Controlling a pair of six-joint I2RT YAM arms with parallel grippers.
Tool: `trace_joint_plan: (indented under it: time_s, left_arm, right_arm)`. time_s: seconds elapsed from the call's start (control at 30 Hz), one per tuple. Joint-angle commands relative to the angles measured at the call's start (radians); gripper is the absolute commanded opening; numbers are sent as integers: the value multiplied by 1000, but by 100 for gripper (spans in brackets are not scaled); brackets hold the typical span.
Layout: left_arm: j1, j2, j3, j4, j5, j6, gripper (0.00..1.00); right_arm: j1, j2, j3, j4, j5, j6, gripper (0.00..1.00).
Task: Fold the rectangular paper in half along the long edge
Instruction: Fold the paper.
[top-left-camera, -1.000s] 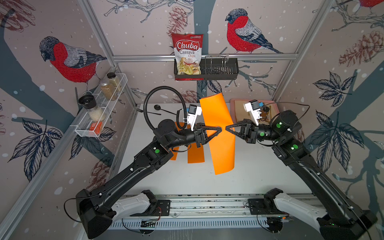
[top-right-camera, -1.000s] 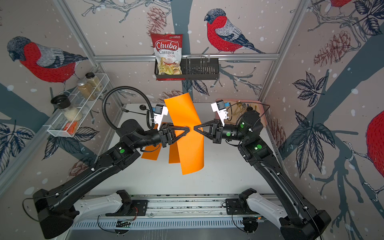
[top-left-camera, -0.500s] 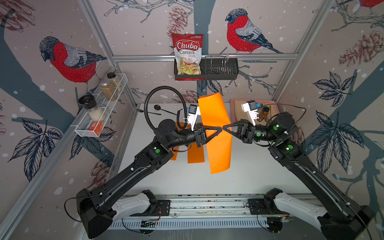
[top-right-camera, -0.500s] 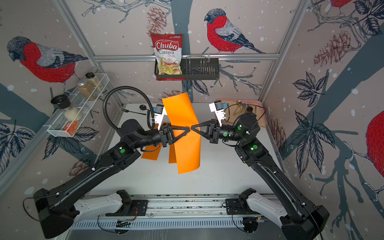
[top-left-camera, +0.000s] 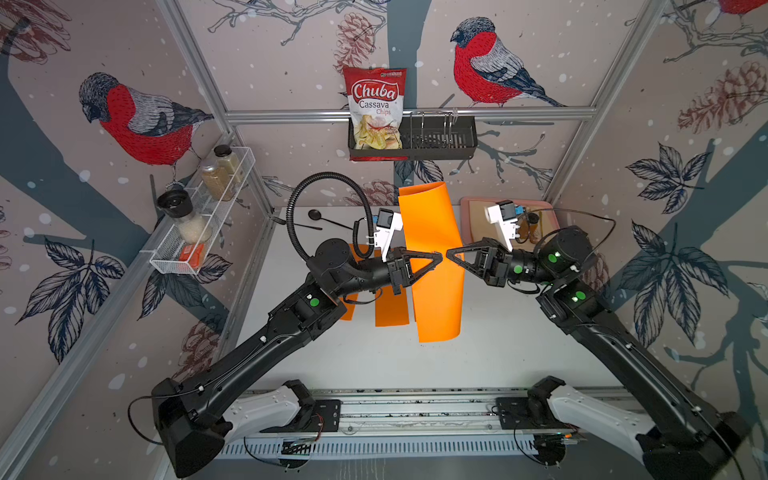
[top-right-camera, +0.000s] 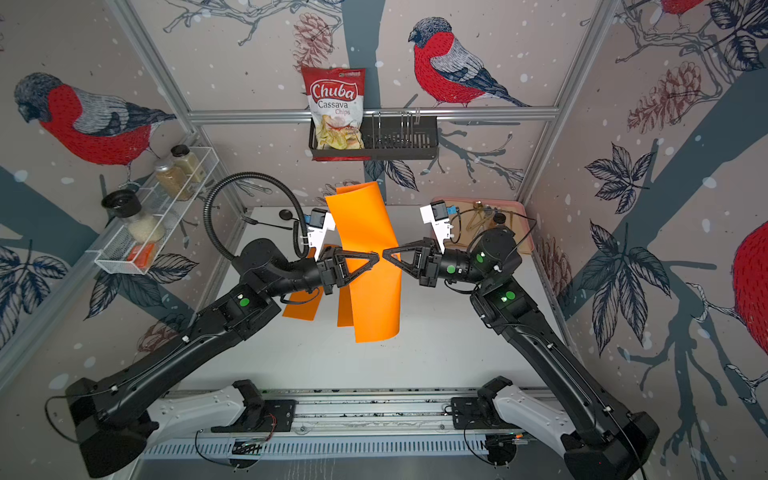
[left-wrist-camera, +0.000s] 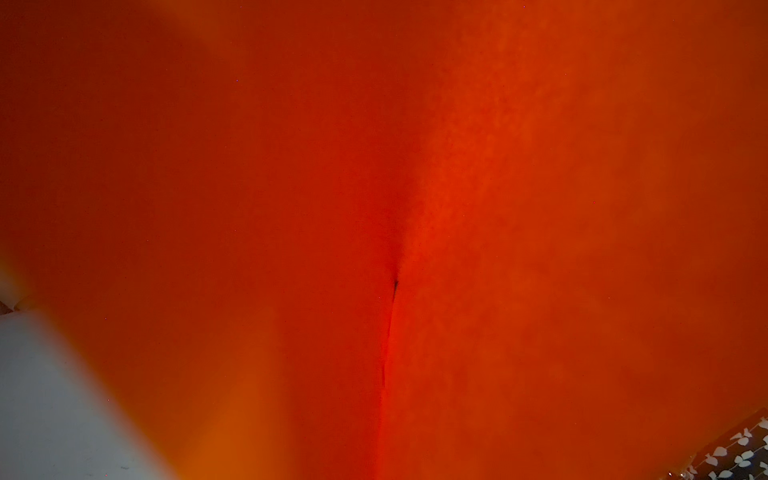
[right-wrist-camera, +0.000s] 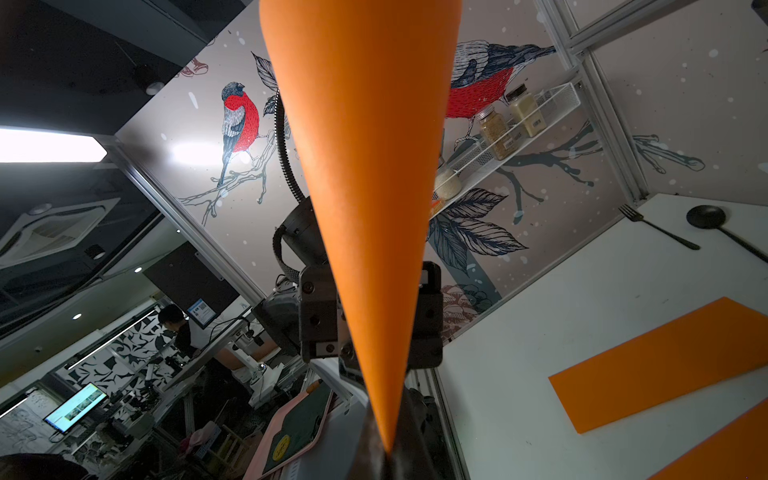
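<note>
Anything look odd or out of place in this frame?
Yes. The orange paper hangs above the table, bowed and twisted rather than flat, with the left hand and right hand both pinching it nearly tip to tip. No crisp fold shows.

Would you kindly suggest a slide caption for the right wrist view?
Right gripper pinches a curled orange paper sheet above the white table, where two flat orange paper strips lie.

My left wrist view is almost only a red blur of the orange rectangular paper sheet; I cannot see the left gripper there. In the right wrist view the right gripper is a dark blur at the sheet's narrow end. In the top right view the sheet covers part of one of the flat orange strips.
</note>
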Motion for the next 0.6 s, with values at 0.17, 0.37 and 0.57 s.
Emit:
trace_joint_plan:
  time_s: [0.17,0.37,0.57]
  left_arm:
    - [-3,-9,5,44,12,16,0]
    - [-2,-15,7,35,10,19,0]
    - [-3,-23,0,34,9,15,0]
  right_arm:
    - [-1,-2,32,-53,-2,-52,23]
    - [-21,-9,70,-174,-9,-114,14]
    - [-42,-21,88,-222,-24,-141,0]
